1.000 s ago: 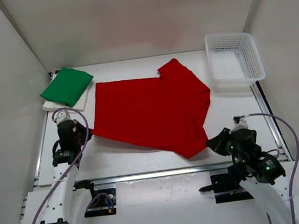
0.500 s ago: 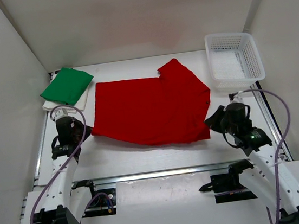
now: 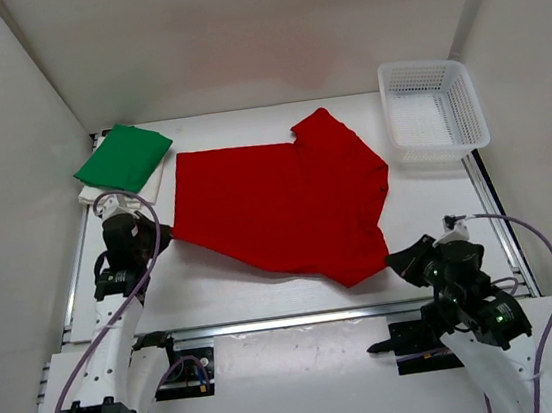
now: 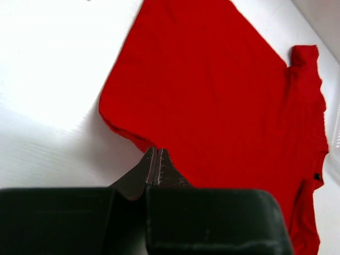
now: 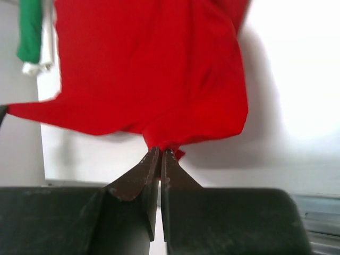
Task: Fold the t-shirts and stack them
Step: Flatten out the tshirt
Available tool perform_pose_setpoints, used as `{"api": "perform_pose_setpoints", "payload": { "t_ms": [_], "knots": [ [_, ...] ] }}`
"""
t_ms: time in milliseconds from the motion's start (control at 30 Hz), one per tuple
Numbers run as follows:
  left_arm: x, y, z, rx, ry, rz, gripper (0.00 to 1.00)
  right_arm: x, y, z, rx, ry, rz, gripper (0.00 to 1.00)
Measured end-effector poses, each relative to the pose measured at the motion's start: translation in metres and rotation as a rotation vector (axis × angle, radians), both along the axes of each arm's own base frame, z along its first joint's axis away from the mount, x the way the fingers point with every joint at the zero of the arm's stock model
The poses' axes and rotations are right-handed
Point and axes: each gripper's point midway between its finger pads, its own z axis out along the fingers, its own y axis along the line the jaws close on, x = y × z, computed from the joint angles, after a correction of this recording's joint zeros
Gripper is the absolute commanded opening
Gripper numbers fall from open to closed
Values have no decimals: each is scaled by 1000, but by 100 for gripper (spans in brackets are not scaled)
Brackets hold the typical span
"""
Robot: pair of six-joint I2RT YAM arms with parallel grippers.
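Red shirt (image 3: 281,206): unfolded, spread over the middle of the table (image 3: 225,283), near side edge pinched at the hem corner and the sleeve. Left gripper (image 4: 155,154): clenched on the hem's near corner, a thin bite only. Right gripper (image 5: 160,154): clenched on a bunched sleeve, cloth lifted. Green shirt (image 3: 122,157): folded, atop white shirt (image 3: 150,190), far left. Likely faults: thin left bite slipping under tension; uneven pull skewing the fold; bunched sleeve setting a crease; dragged cloth disturbing the stack.

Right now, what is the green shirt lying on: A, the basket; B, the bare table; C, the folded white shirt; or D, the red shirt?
C: the folded green shirt rests on the white shirt in the far left corner, apart from the red shirt and the basket.
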Motion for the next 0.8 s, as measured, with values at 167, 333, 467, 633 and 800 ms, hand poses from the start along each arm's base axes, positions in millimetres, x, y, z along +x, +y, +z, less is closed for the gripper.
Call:
{"api": "perform_pose_setpoints", "payload": {
  "t_ms": [167, 333, 467, 633, 800],
  "knots": [
    [-5, -4, 1, 20, -2, -20, 0, -6, 14, -37, 39, 123, 40, 0],
    [-6, -4, -8, 17, 6, -17, 0, 19, 35, -32, -49, 151, 137, 0],
    [-5, -4, -10, 18, 13, -18, 0, 46, 59, -25, -138, 122, 195, 0],
    [-6, -4, -12, 28, 20, -23, 0, 23, 36, -9, -75, 21, 114, 0],
    [-4, -4, -20, 29, 44, -24, 0, 4, 20, 6, 62, -48, 37, 0]
  ]
}}
